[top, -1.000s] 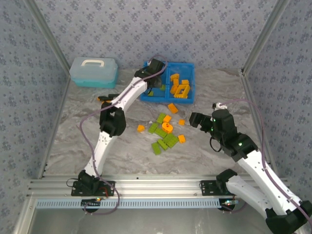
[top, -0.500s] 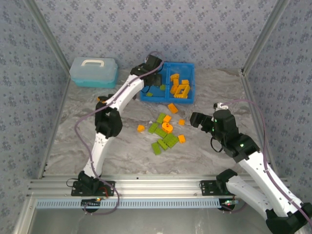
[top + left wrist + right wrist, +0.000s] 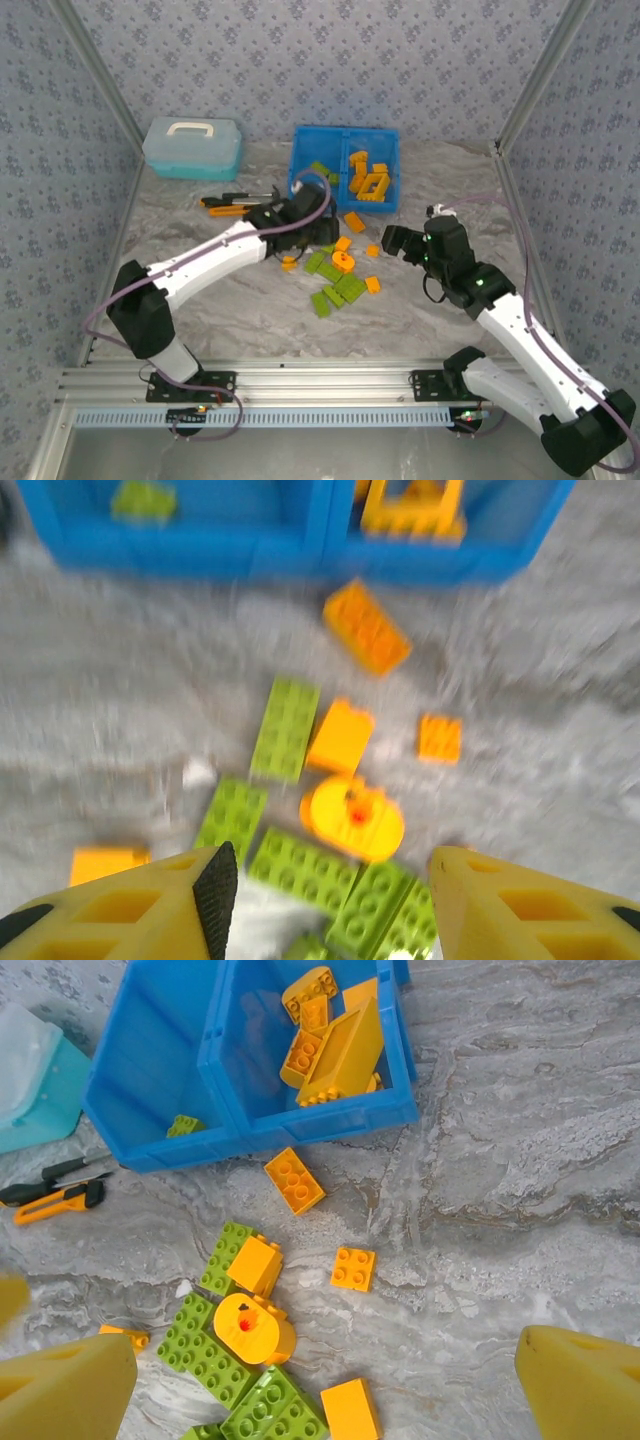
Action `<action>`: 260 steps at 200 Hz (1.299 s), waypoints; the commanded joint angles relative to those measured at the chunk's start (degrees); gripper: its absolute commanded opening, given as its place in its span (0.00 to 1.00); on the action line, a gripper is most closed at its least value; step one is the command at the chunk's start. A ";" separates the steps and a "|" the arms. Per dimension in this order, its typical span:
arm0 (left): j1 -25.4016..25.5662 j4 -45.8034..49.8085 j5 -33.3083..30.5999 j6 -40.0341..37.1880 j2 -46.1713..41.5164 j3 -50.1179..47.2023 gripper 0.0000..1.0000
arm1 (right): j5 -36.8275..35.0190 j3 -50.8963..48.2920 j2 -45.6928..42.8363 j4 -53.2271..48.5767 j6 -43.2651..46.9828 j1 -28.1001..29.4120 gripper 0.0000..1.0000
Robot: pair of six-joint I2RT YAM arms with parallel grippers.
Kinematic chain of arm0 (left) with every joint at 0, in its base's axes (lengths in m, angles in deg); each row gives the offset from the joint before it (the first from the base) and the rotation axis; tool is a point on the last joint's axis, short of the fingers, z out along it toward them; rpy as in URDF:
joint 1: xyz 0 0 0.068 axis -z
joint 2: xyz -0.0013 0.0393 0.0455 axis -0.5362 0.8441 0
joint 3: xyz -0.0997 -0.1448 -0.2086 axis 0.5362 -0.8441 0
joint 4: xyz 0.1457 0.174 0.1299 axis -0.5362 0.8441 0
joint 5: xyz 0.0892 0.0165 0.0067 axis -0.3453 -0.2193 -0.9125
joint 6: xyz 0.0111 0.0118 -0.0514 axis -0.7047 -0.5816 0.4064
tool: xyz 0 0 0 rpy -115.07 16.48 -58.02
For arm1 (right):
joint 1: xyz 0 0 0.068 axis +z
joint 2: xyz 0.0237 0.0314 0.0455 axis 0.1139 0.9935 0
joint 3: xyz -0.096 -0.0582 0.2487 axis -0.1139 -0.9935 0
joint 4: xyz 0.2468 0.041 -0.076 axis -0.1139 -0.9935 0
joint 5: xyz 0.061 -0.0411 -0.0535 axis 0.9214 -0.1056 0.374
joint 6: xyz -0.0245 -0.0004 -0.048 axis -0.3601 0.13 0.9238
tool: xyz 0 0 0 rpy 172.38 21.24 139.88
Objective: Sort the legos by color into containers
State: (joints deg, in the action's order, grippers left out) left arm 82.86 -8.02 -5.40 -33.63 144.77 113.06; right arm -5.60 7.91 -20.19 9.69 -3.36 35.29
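Entry: loose legos (image 3: pixel 340 265), lime green and orange, clustered on the worktop (image 3: pixel 450 190) at 6 o'clock of the blue bin (image 3: pixel 296 165), near it but not touching. Bin contents: green pieces in the left compartment (image 3: pixel 318 172), orange pieces in the right compartment (image 3: pixel 370 180). Left gripper (image 3: pixel 330 885): jaws partly open, nothing held. In the top view it hangs just beside the cluster's 10 o'clock edge. In its own wrist view the cluster lies dead ahead at 12 o'clock. Flat green bricks (image 3: pixel 305 862) lie in the gap between the two fingers, and the round orange piece (image 3: pixel 352 818) sits just beyond them. Long green brick (image 3: pixel 285 728): a little further out, long axis roughly 12 to 6, leaning toward 1 to 7. The jaws, closing from 9 and 3, would therefore meet its narrow width. Right gripper (image 3: pixel 327 1360): jaws at full spread, empty. In the top view it stands at 3 o'clock of the cluster, near but apart. In its wrist view a small orange brick (image 3: pixel 350 1410) lies almost on the midline between its fingers. Assessment: the left arm is the nearer and is already lined up on green stock. The green compartment lies at 11 o'clock from its jaws. The right arm appears better placed for orange pieces on its side.
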 commanded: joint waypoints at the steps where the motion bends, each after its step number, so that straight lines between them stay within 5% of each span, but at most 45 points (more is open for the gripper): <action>1: 3.92 3.92 -4.67 10.50 -1.31 -4.41 0.57 | 0.80 1.00 1.21 1.97 0.71 -0.10 1.00; 72: 12.17 1.56 2.64 25.45 2.07 -14.84 0.56 | 0.51 -0.72 -0.27 0.51 -0.99 -0.02 1.00; 193: 11.12 -0.36 4.77 24.20 10.45 -15.94 0.54 | -0.33 -0.91 -1.57 -0.37 -0.79 -0.01 1.00; 260: 10.74 2.91 4.03 22.47 9.30 -15.93 0.33 | -0.26 -1.25 -1.55 0.29 -1.05 -0.10 1.00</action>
State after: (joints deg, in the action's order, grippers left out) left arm 94.03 -7.41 -0.49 -10.35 154.30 97.08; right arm -5.01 7.45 -21.11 10.59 -3.60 35.29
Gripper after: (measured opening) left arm 0.357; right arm 0.999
